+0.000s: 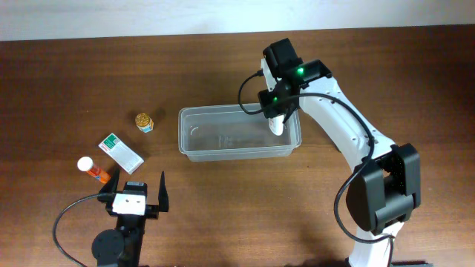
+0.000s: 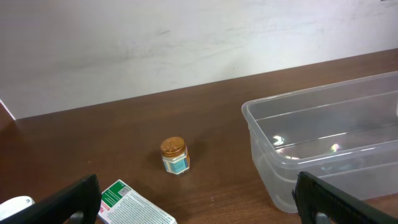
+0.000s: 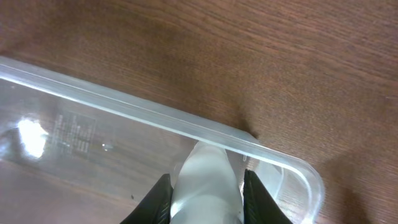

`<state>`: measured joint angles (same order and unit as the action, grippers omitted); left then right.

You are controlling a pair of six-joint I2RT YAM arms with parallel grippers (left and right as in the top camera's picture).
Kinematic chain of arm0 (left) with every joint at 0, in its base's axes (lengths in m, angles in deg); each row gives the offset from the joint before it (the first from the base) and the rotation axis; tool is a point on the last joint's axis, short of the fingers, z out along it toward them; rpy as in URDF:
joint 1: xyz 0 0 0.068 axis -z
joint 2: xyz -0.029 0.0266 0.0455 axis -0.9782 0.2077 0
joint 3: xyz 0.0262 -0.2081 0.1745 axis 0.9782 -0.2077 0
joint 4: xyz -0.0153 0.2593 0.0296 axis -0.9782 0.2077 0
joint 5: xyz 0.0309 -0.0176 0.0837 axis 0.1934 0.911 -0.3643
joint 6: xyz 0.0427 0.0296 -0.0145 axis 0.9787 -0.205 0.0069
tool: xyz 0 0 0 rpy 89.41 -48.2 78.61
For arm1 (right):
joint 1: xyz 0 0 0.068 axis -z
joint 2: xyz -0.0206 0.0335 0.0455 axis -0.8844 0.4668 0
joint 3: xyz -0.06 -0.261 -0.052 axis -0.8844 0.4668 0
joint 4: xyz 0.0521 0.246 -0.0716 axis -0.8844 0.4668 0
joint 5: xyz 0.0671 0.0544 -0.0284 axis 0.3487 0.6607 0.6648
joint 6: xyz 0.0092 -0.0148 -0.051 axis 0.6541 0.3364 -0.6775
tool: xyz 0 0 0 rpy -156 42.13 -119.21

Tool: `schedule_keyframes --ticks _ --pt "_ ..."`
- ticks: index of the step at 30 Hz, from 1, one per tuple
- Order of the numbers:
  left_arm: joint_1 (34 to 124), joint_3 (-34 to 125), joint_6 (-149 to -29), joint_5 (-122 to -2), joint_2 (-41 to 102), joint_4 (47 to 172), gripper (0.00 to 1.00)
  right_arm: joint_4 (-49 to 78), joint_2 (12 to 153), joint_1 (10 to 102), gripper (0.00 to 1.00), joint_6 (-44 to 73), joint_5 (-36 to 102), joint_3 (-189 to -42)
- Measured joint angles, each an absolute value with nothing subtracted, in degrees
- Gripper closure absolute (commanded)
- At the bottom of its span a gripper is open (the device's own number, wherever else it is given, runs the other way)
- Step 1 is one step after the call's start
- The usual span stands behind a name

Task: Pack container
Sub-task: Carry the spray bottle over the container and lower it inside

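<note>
A brown wooden table (image 1: 223, 67) seen from above, with two robot arms and a few small goods. The container (image 1: 215, 137), a clear shallow tub and by far the largest thing here, sits near the middle of the table, open side up. Its long axis runs left to right across the overhead view, roughly parallel to the table's far edge, short ends facing the two sides.

The right end effector (image 3: 208, 202) reaches down at the tub's right end. Its two fingers are closed partway around a white item (image 3: 205, 180), perhaps a small bottle, held at or just inside the rim by the rounded corner. The left end effector (image 1: 141, 194) hangs low at the near left of the table, spread wide and holding nothing.

Left of the tub, well apart from it, lie a green and white box (image 1: 121, 152), an orange bottle with a white cap (image 1: 93, 168) just beside the box, and a small jar with a gold lid (image 1: 144, 121).

The step in hand looks like placing the white item into the tub. The next move probably calls for lowering it clear of the wall, opening the fingers, and lifting straight up without catching the rim. Three goods are not yet packed
</note>
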<state>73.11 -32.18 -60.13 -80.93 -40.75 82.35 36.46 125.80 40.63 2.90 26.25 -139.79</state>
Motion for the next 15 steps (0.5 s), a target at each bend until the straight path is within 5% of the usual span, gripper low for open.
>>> schedule_keyframes --ticks 15 --pt "73.11 -32.18 -60.13 -80.93 -40.75 82.35 0.01 25.27 125.56 40.63 0.79 5.79 25.59 -132.44"
